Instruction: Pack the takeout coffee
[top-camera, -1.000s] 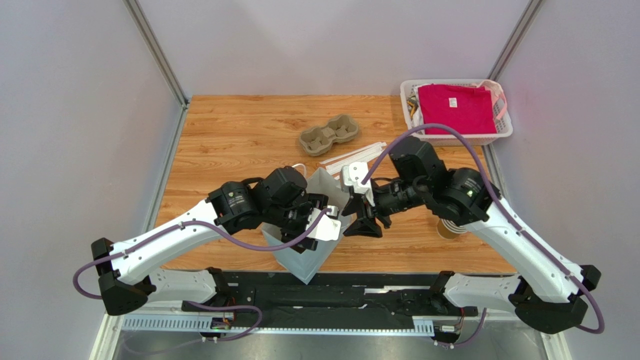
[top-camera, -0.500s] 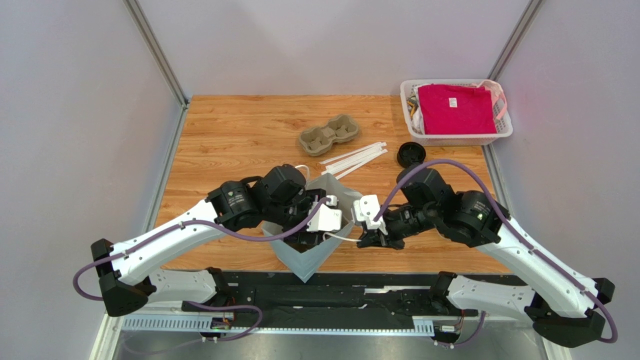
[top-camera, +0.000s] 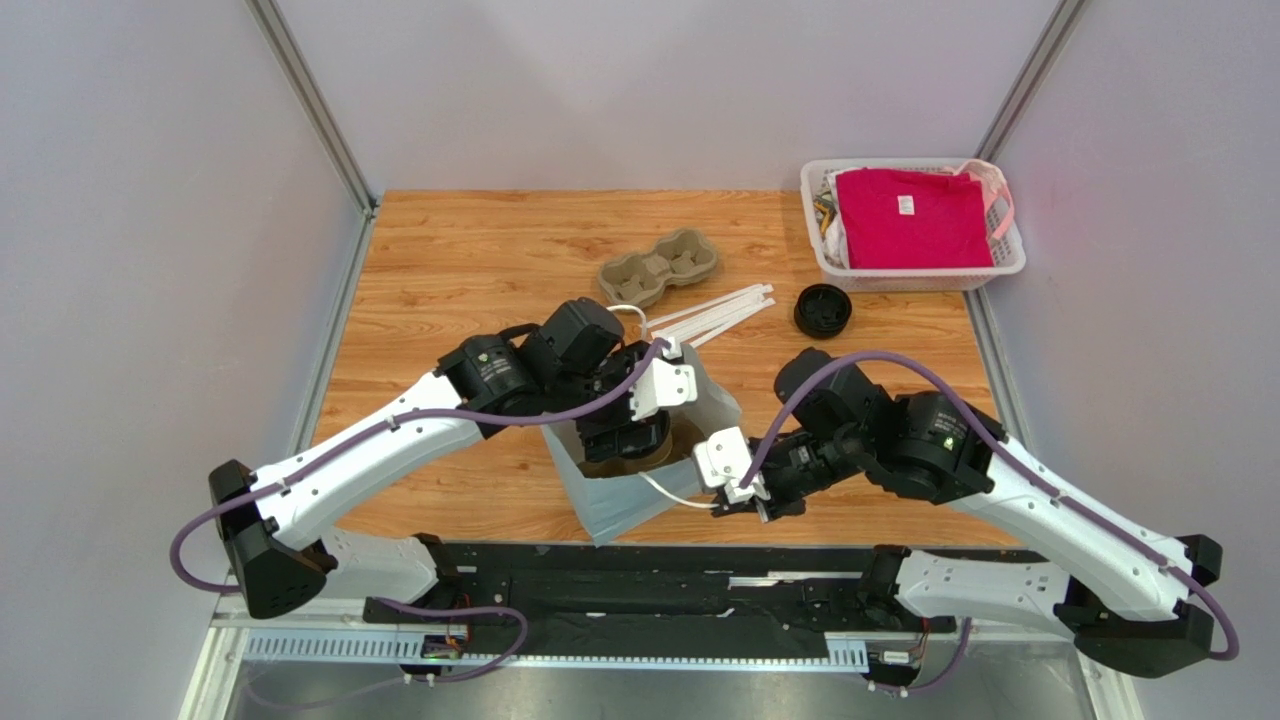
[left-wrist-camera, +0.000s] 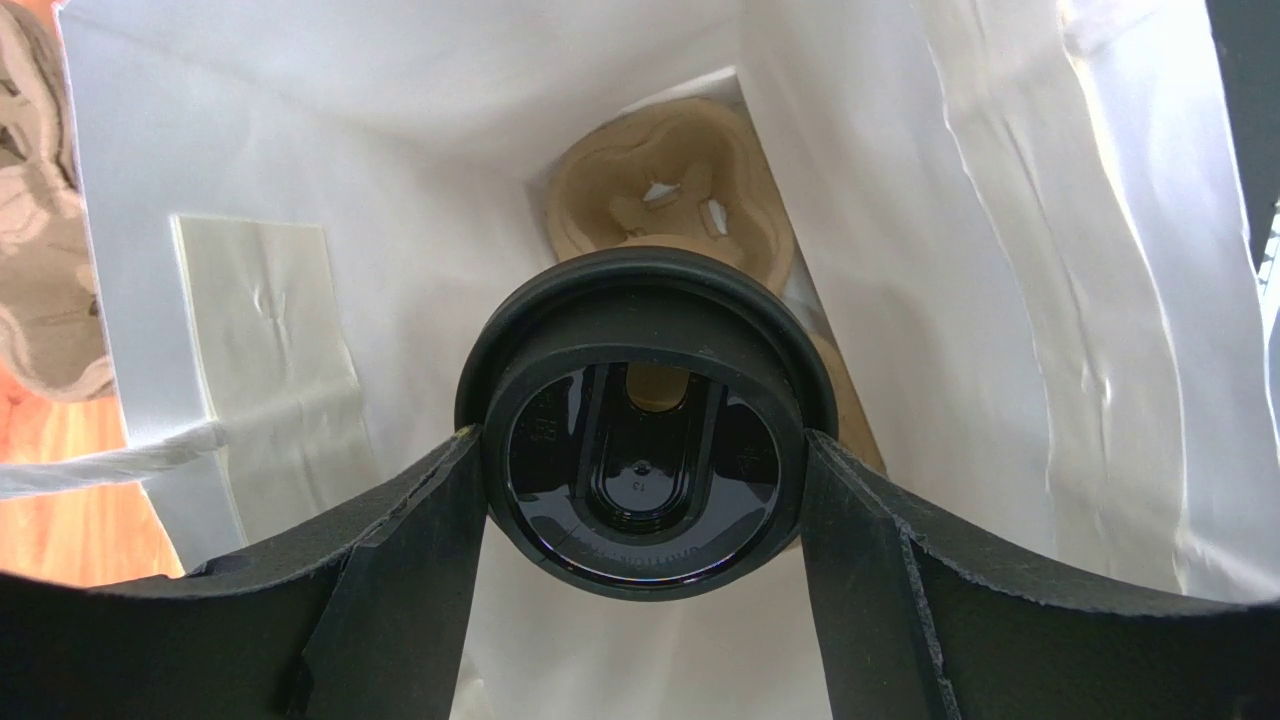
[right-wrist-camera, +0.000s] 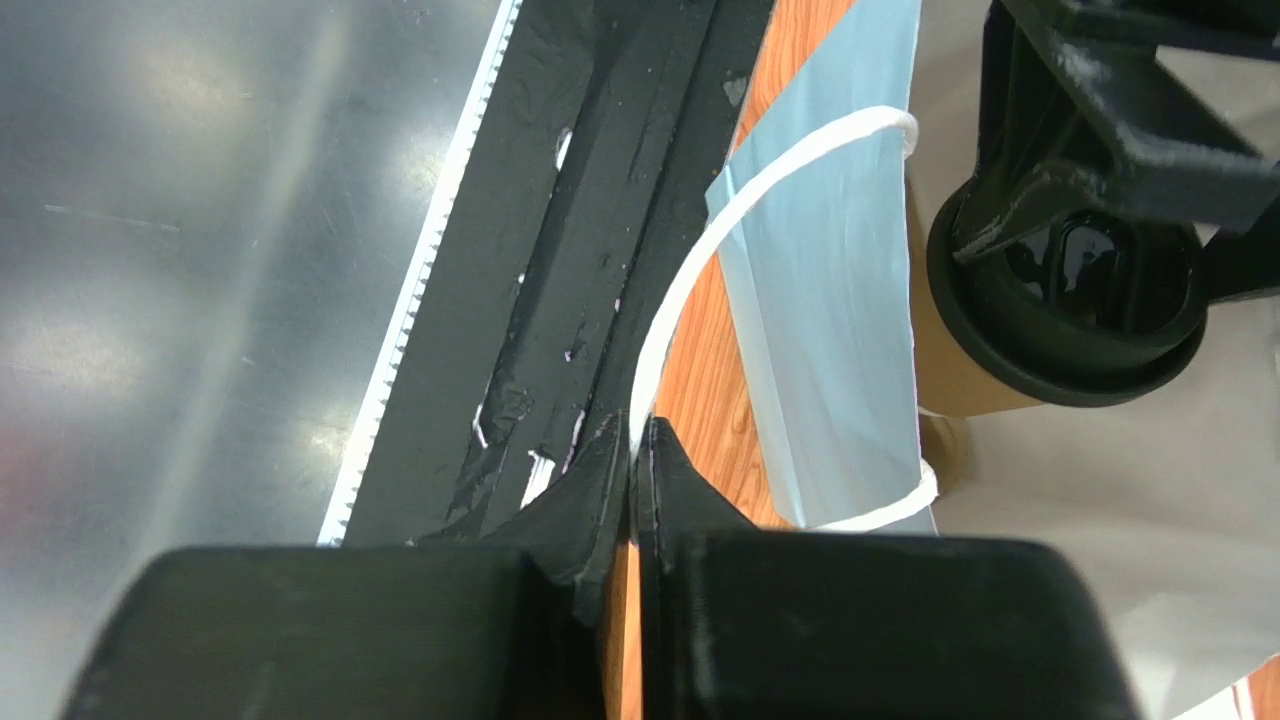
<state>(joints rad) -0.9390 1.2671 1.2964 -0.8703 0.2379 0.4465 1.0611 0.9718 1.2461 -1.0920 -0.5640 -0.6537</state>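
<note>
Coffee cup (left-wrist-camera: 646, 465) upright, lid up, clamped in left hand (left-wrist-camera: 643, 450) within white bag (left-wrist-camera: 977, 225), right hand (right-wrist-camera: 634, 450) pinching its handle (right-wrist-camera: 706, 225)

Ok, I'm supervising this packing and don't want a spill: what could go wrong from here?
The left pincer seems to grip the coffee cup at its lid over the bag; the lid could pop off. The carrier inside lies beyond the cup, so it may miss a socket and tip. The right pincer pinches only the thin handle; a slip could let the bag sag shut.
</note>
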